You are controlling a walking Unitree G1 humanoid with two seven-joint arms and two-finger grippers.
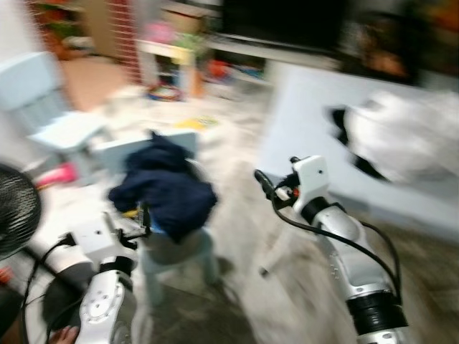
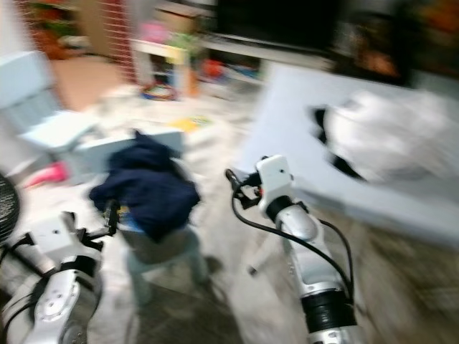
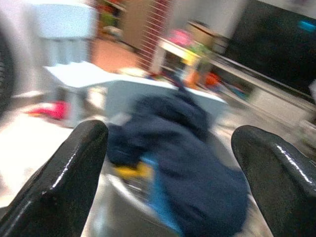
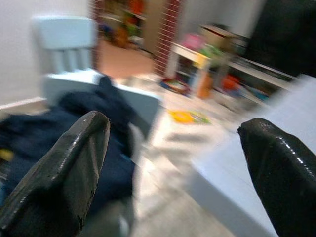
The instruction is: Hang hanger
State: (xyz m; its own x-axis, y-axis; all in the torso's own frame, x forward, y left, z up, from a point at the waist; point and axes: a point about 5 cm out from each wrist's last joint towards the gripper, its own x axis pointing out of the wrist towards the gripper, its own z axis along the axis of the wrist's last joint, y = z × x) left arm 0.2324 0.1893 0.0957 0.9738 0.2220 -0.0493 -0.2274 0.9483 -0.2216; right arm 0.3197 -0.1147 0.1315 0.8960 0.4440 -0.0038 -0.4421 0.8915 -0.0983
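Note:
All views are blurred by motion. A dark navy garment (image 1: 166, 188) lies heaped in a grey tub on a small light blue chair (image 1: 179, 251) just ahead on the left. My left gripper (image 1: 143, 218) is held low beside the heap, and its wrist view shows the fingers (image 3: 74, 168) open with the navy cloth (image 3: 182, 148) ahead between them. My right gripper (image 1: 262, 180) is raised to the right of the garment, a short way off it. Its fingers (image 4: 69, 163) are open with nothing between them, and the garment (image 4: 74, 128) lies off to one side.
A black fan (image 1: 14, 208) stands at the near left. A light blue child's chair (image 1: 50, 107) and a low table stand behind the tub. A pale blue platform (image 1: 323, 129) with a white bundle (image 1: 401, 136) is on the right. Toy shelves (image 1: 172, 57) line the back.

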